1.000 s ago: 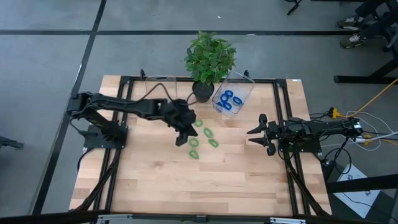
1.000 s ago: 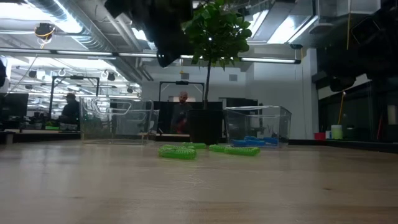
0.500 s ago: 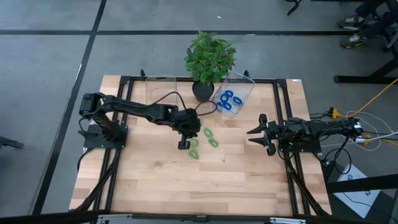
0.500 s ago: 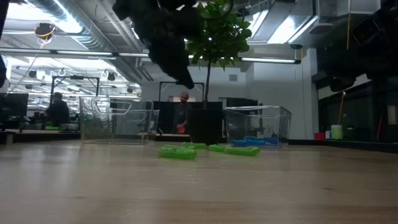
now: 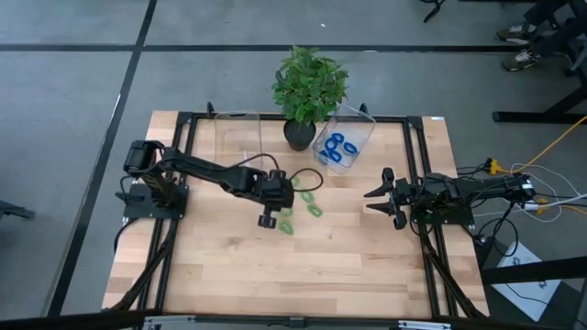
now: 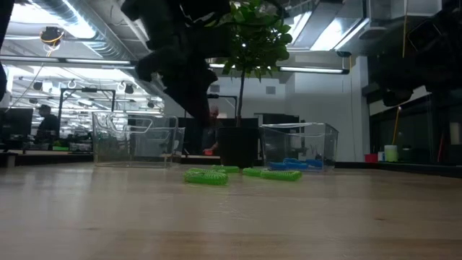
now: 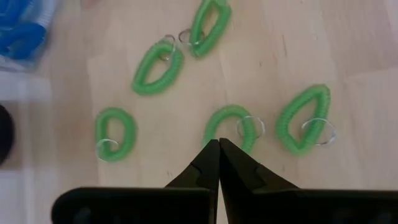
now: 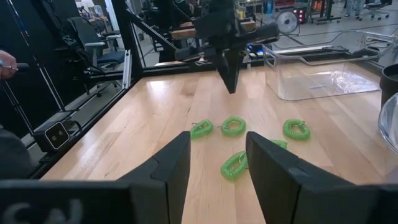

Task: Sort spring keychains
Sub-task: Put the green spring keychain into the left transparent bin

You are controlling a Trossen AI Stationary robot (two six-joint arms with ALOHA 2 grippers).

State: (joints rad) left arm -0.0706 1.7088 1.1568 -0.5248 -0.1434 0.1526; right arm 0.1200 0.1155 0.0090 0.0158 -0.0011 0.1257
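Several light green spring keychains (image 5: pixel 287 213) lie flat on the wooden table near its middle; the left wrist view shows them spread out, the closest (image 7: pixel 231 124) just ahead of the fingertips. The blue spring keychains (image 5: pixel 337 147) lie in a clear bin (image 5: pixel 359 129) at the far edge. My left gripper (image 5: pixel 268 220) is shut and slants steeply down, hovering above the table just left of the green keychains and touching nothing. In the right wrist view it (image 8: pixel 232 87) hangs clear above them. My right gripper (image 5: pixel 373 199) waits open at the table's right side.
A second clear bin (image 5: pixel 237 134), with nothing showing in it, stands at the far edge, left of the potted plant (image 5: pixel 307 84). The black frame rails (image 5: pixel 415 147) run along the table's sides. Bare wood (image 5: pixel 293 270) stretches toward the near edge. People show in the room beyond.
My left gripper has moved a little toward the table's near edge and come down, turning until it slants more steeply down beside the green keychains. The keychains have stayed where they were.
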